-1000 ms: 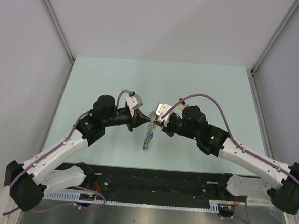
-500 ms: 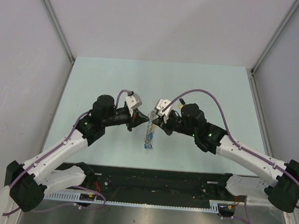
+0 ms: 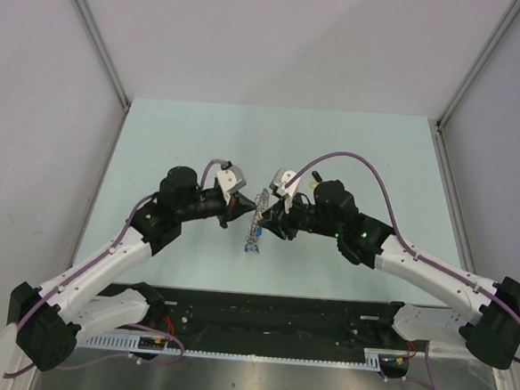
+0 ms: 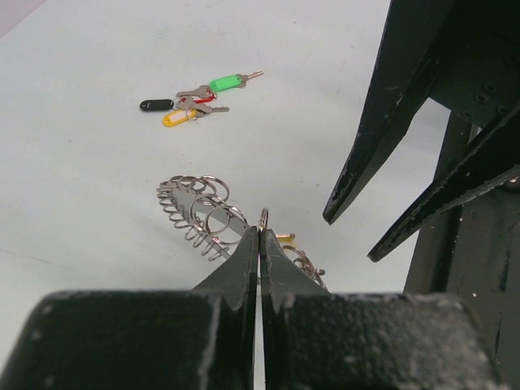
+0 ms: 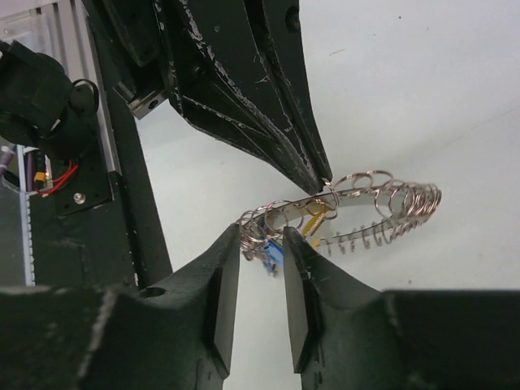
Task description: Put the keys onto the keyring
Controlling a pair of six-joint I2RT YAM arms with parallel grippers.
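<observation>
Your left hand (image 4: 259, 236) is pressed together on the rim of the keyring (image 5: 292, 204), holding it in the air over the middle of the counter (image 3: 157, 134). Your right hand (image 5: 262, 236) is spread, its fingers on either side of the hanging end where the blue key (image 5: 273, 253) dangles.

Keep that left pinch firm and level, because the ring will likely swing if it slips. Close the right hand slowly on one small loop rather than the whole bunch, and avoid tugging against the left hand.

The loose keys (image 4: 195, 96) lie on the counter well apart from the ring, so you'll need to fetch them afterwards.

Compared with a second ago, your right hand has moved in closer to the left. The ring now hangs shorter, and the blue key sits higher than it did.
</observation>
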